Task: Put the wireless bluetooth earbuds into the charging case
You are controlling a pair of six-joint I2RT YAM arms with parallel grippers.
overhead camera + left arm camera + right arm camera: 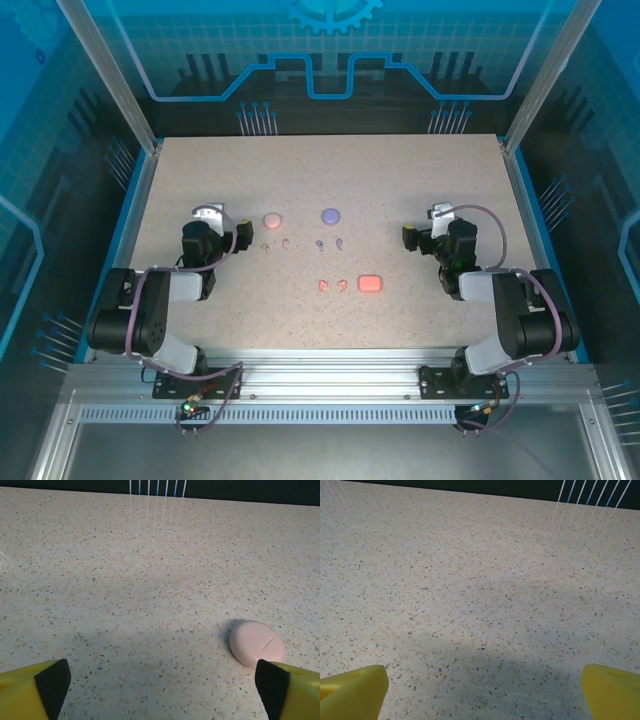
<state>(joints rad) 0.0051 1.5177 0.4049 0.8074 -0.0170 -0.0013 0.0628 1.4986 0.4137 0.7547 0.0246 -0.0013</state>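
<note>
My left pincer (162, 682) and right pincer (485, 685) stand wide and empty, presumably readied for a first pick. Between them, nearest my bases, the coral-red earbuds (332, 285) lie beside the coral-red case (371, 284). Farther out lie the pink earbuds (275, 245) and purple earbuds (329, 243), each pair laid near its matching case. Farthest are the pink case (257, 643), just ahead of my left pincer's right finger, and the purple case (331, 214).
</note>
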